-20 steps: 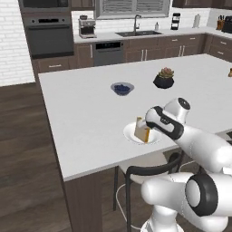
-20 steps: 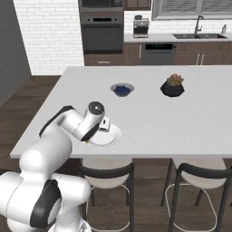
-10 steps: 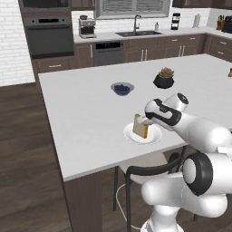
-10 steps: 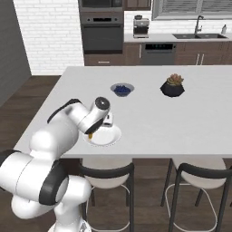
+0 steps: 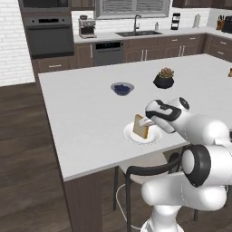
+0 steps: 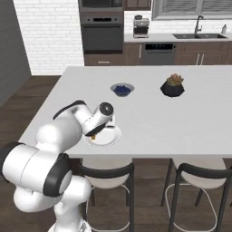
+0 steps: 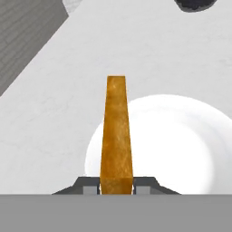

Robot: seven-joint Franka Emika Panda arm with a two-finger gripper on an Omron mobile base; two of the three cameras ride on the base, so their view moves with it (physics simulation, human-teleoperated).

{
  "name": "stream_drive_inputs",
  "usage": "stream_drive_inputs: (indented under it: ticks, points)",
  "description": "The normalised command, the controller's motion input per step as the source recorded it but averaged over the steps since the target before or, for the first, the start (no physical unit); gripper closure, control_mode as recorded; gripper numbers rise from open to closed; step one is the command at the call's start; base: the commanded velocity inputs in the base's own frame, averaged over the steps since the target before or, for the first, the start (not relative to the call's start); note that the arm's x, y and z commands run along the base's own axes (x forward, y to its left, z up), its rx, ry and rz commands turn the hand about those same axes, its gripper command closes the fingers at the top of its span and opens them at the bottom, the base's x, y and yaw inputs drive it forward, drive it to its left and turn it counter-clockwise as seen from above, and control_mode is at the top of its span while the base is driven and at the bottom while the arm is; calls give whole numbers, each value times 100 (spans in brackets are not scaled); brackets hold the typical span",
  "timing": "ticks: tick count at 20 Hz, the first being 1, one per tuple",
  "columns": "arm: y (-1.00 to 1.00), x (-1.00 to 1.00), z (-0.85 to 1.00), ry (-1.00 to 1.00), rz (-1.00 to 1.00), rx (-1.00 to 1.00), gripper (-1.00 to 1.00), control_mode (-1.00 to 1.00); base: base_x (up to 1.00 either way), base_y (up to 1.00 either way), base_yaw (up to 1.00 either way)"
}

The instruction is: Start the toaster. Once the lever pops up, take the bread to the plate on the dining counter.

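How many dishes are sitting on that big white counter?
2. A white plate near the front edge, under the bread the robot's fingers hold, and a grey bowl with blue contents farther back, left of the potted plant.

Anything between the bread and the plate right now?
Nothing visible. The tool holds the bread on edge right over the plate, whose white surface is bare. The bowl and plant pot sit farther back.
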Motion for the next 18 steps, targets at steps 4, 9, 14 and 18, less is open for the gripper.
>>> stream_drive_inputs:
  ticks: [4,9,14,18]
  points:
    - [-8,0,-21,0,0,0,100,-100,0,0,0]
    - [-1,2,-11,0,0,0,100,-100,0,0,0]
    - [0,10,-8,0,0,0,100,-100,0,0,0]
    - [0,22,-4,0,1,0,100,-100,0,0,0]
